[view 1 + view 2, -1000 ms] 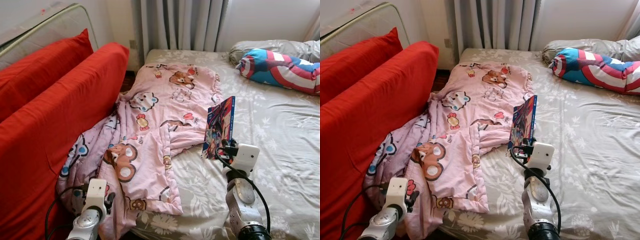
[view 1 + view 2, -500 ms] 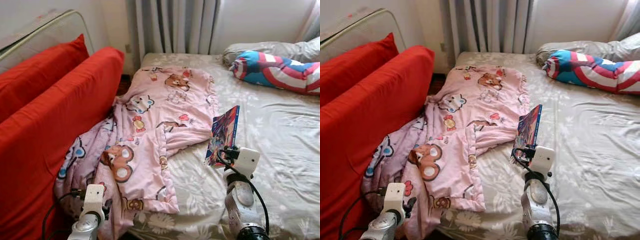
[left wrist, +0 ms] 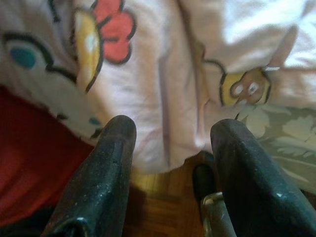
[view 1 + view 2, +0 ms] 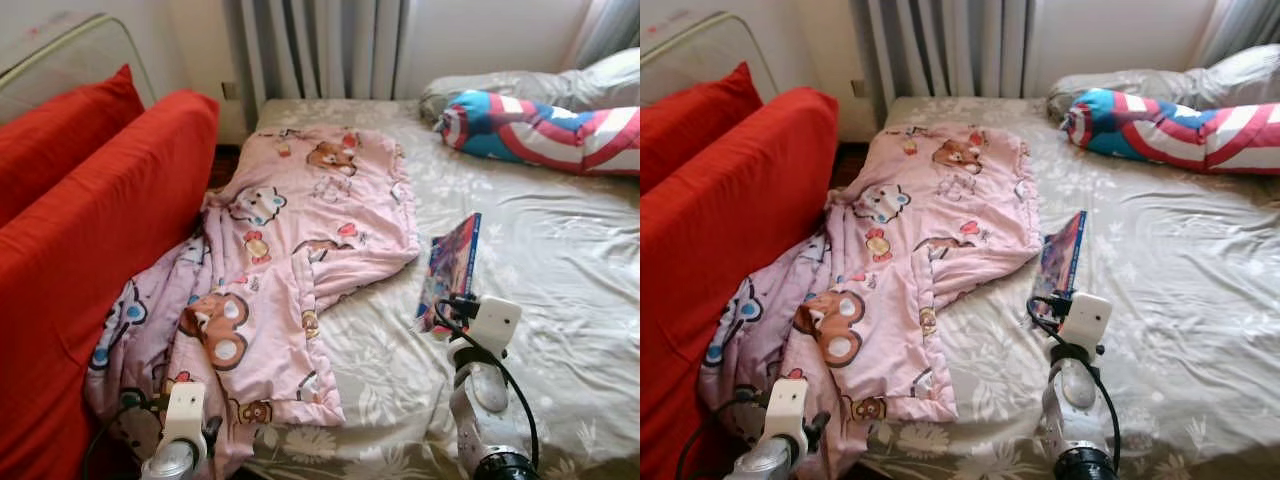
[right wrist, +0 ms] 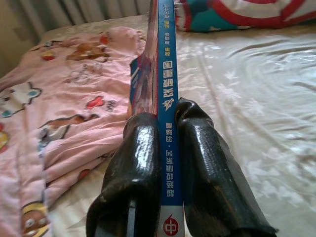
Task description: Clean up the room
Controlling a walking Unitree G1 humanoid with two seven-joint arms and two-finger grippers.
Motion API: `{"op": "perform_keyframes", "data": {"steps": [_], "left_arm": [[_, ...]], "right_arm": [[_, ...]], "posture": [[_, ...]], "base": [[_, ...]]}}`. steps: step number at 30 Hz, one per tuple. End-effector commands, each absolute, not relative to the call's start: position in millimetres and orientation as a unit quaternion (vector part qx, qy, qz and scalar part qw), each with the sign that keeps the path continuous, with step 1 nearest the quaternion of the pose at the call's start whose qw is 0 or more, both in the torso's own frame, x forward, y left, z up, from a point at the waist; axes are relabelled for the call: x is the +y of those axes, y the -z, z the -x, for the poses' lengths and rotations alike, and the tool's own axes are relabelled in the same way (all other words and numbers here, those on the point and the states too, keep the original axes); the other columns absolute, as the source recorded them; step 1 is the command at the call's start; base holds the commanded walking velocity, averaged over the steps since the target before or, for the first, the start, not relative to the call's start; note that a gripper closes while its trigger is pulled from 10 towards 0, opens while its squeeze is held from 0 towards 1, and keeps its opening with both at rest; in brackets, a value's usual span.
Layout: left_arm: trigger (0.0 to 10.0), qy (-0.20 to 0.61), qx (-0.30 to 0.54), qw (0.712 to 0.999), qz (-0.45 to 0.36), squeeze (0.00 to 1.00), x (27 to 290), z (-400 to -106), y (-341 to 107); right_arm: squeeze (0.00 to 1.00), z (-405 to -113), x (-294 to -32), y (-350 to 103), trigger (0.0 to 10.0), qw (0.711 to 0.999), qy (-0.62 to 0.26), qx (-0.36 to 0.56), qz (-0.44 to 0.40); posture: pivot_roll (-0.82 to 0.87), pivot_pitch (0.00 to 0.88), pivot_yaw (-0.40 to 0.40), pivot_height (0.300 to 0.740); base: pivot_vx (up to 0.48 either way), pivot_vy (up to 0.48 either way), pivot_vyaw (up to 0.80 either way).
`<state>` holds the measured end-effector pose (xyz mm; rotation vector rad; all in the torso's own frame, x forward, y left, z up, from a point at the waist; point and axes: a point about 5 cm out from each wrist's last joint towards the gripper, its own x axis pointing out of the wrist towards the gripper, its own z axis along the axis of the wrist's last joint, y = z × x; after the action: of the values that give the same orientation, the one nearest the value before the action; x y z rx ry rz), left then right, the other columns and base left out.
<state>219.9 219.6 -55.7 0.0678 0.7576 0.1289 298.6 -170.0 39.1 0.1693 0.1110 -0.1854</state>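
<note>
Book point(image 4: 448, 268) sits mid-right of frame above the bed point(image 4: 560, 260), pinched by my right gripper point(image 5: 168, 123); wrist cam shows its blue spine. Left gripper point(image 3: 170, 131), fingers apart, hangs low-left by the pink blanket point(image 4: 300, 230).

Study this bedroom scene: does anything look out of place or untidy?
The pink cartoon-print blanket lies rumpled, sliding off the grey floral bed toward the red sofa. The right gripper pinches a blue-spined book, held on edge above the sheet.
</note>
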Motion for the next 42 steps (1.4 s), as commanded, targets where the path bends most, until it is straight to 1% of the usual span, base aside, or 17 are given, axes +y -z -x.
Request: {"op": "perform_keyframes", "data": {"steps": [1,13,19,32,42], "left_arm": [[10.0,-0.079,0.382,0.92,-0.028,0.0,224.7,-214.2,58.7],[10.0,-0.068,0.382,0.921,-0.039,0.0,222.4,-212.4,59.9],[10.0,-0.065,0.382,0.921,-0.042,0.0,221.5,-211.9,60.3],[10.0,-0.057,0.383,0.921,-0.043,0.0,217.8,-210.7,61.7],[10.0,-0.056,0.383,0.921,-0.043,0.0,217.3,-210.6,61.8]], "right_arm": [[0.0,-306.4,-167.4,-53.2,10.0,0.993,0.082,0.021,-0.08],[0.0,-305.8,-166.2,-52.7,10.0,0.993,0.084,0.023,-0.08],[0.0,-306.3,-164.9,-52.6,10.0,0.993,0.081,0.023,-0.085],[0.0,-306.1,-162.9,-52.7,10.0,0.994,0.076,0.022,-0.079],[0.0,-306.8,-161.1,-53.0,10.0,0.994,0.074,0.022,-0.081]], "posture": [[-0.07,0.067,0.016,0.74],[-0.07,0.067,0.012,0.74],[-0.07,0.061,0.013,0.74],[-0.07,0.042,0.012,0.74],[-0.07,0.042,0.009,0.74]], "base": [[0.0,0.0,0.0],[0.0,0.0,0.0],[0.0,-0.353,-0.65],[0.0,-0.387,0.0],[0.0,-0.406,0.0]]}}
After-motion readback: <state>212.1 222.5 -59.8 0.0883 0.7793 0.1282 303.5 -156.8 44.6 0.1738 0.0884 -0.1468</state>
